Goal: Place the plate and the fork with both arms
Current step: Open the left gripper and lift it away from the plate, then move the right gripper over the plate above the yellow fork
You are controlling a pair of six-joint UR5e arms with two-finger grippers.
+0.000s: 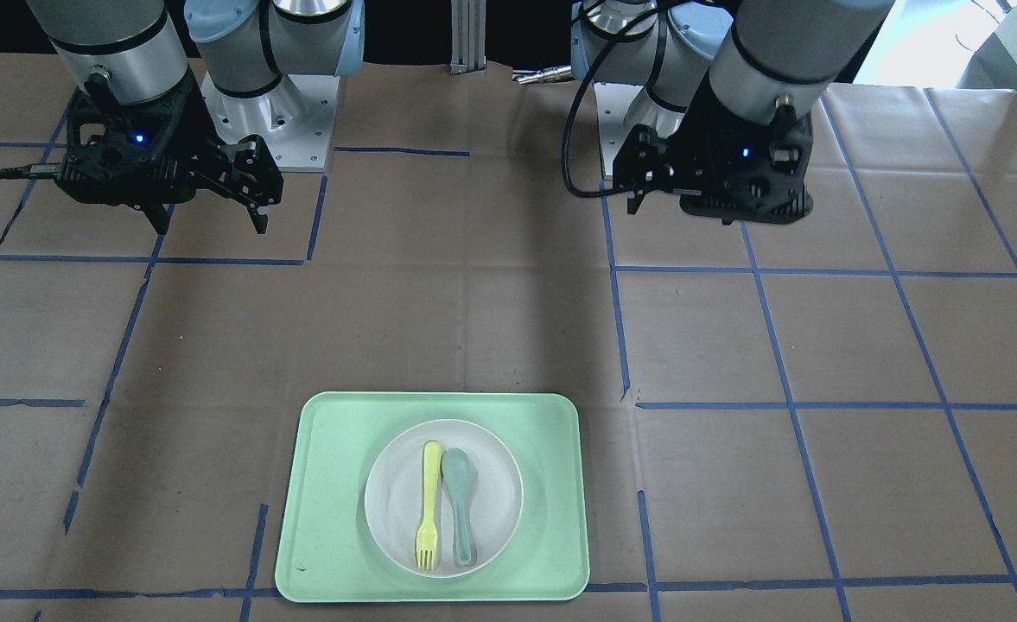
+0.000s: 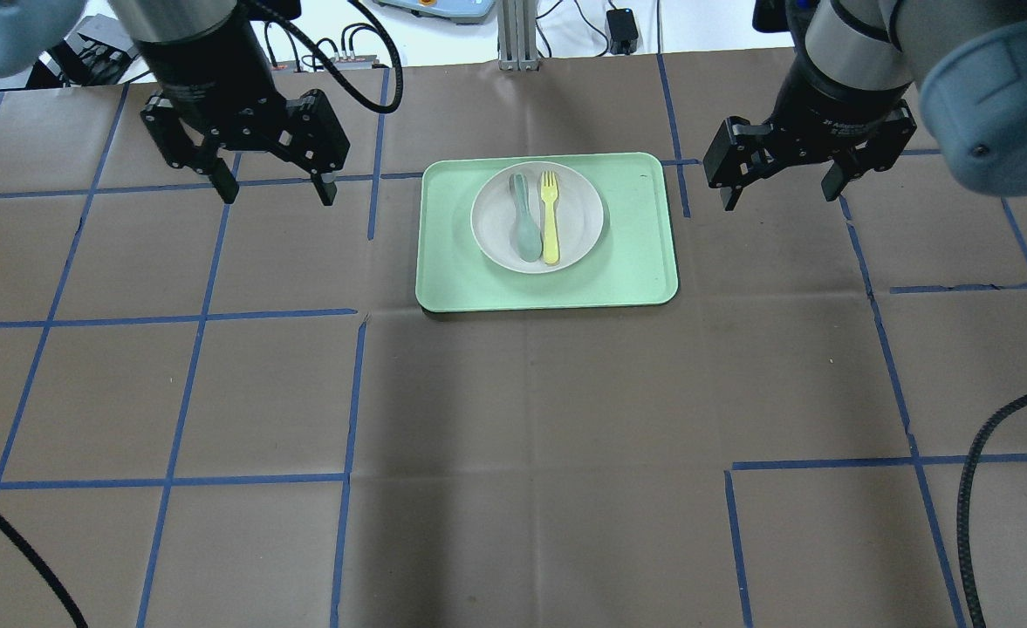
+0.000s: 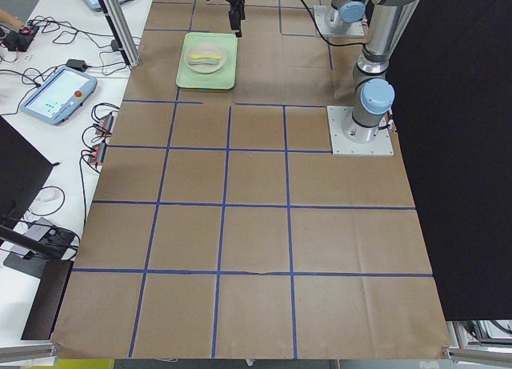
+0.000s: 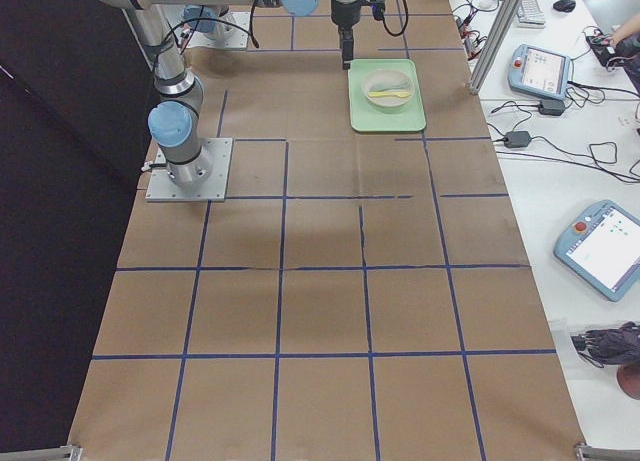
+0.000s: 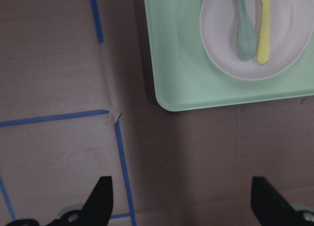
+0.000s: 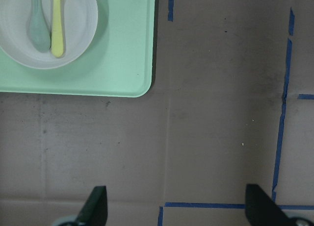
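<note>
Fork (image 2: 551,218) beside spoon (image 2: 523,222) on plate (image 2: 585,214), tray (image 2: 635,262) beneath, left pincer (image 2: 278,197) and right pincer (image 2: 779,199) spread

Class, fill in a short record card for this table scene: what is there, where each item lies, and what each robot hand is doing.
tray: pale green, flat on the table
plate: off-white, on the tray
fork: yellow, lying in the plate
spoon: grey-green, in the plate beside the fork
left hand: open, empty, apart from the tray
right hand: open, empty, on the tray's other side
</note>
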